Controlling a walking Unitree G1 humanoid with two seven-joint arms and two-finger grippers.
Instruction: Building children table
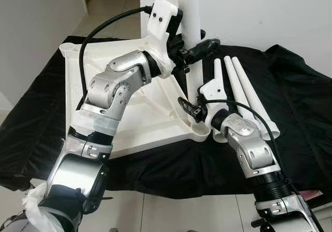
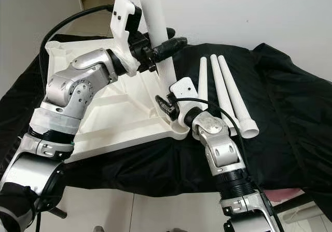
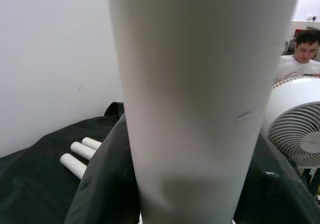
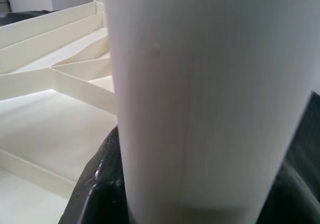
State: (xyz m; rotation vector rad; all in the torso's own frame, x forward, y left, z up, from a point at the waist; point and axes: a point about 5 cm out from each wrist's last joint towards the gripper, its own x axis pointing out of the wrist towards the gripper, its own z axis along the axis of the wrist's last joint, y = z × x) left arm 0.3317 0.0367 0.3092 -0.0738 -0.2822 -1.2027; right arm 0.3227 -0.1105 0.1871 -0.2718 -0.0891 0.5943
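Both sets of jaws were clamped on the one upright leg (image 1: 191, 14): left gripper (image 1: 193, 50) higher up, right gripper (image 1: 191, 106) low down, near where the leg met the corner socket of the upside-down tabletop (image 1: 129, 123). Tabletop lay ribs-up on a black cloth (image 1: 290, 86). Looked like leg no. 1 was being seated, maybe not fully home yet, couldn't tell. Three spare legs (image 1: 244, 86) lay side by side on the cloth just beside the right arm, so approx. three-quarters of the job was left. A person (image 3: 300, 53) and a fan (image 3: 295, 119) stood in the background.
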